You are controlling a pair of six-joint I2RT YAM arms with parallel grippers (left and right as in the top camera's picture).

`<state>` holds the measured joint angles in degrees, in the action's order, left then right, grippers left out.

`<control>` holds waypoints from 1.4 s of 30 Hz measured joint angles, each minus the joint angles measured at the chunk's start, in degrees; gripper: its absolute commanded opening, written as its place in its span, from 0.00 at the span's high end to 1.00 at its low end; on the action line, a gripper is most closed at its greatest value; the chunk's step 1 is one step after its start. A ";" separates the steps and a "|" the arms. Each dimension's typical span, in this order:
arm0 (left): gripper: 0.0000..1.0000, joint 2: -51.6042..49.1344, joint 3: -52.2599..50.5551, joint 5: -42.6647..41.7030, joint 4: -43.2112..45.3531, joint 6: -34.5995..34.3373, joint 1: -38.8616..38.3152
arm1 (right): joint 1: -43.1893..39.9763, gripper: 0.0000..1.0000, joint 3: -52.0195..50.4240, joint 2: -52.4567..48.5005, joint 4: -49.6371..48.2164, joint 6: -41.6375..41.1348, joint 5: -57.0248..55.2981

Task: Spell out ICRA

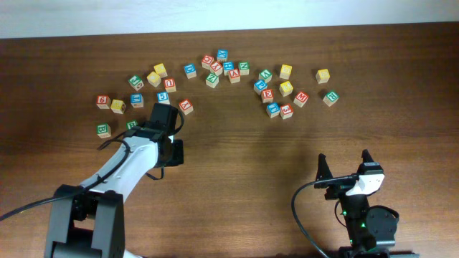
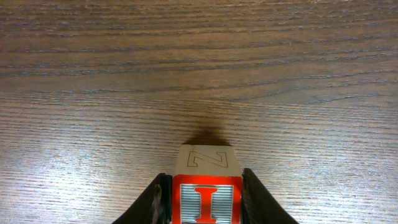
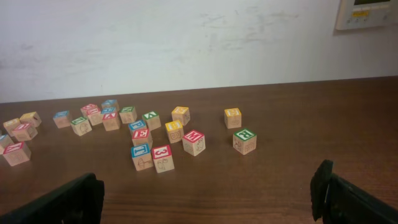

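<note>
Across the dark wood-grain table [image 1: 237, 215], strewn along the far side: two loose scatters of small wooden letter cubes [image 1: 215, 69], well apart from the near edge. Stretched in from the near left: white-and-black left arm [image 1: 122, 168], ending just beside the left scatter. Low at the near right: right gripper [image 1: 344, 163], spread wide, gripping nothing.

Clenched in the left gripper [image 2: 206, 186]: small wooden cube with a red-framed I [image 2: 207, 202], squeezed on both side faces, red letter facing the wrist camera, an outlined Z on the neighbouring face beyond. Resting on the wood or hanging just over it: cannot tell which.

Ahead of those fingers, only bare grain. Room enough, probably, to set the I down as first in the row, with space kept to its right for three more.

Off toward the right arm, at the edge of the right scatter: wooden cube with a green R [image 3: 244, 140], likelier a job for that side. Remaining two letters too small to pick out surely.
</note>
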<state>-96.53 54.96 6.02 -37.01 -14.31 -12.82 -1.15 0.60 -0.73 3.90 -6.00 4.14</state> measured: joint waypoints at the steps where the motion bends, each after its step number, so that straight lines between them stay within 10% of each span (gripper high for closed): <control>1: 0.75 0.00 0.00 0.00 -0.02 0.02 0.00 | 0.00 0.02 0.00 0.00 0.00 -0.07 0.00; 19: 0.75 0.00 0.00 1.55 -1.27 0.02 0.00 | 0.00 0.02 0.00 0.00 0.00 -0.02 0.00; 31: 0.42 0.00 0.00 1.99 -1.29 0.26 0.00 | 0.00 0.01 0.00 0.00 0.00 -0.04 0.00; 42: 0.49 0.00 1.11 2.36 -4.70 0.39 0.00 | 0.00 0.02 0.00 0.00 0.00 -0.02 0.00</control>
<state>-96.53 56.07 8.38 -41.71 -13.91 -12.82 -1.15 0.60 -0.73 3.90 -6.02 4.14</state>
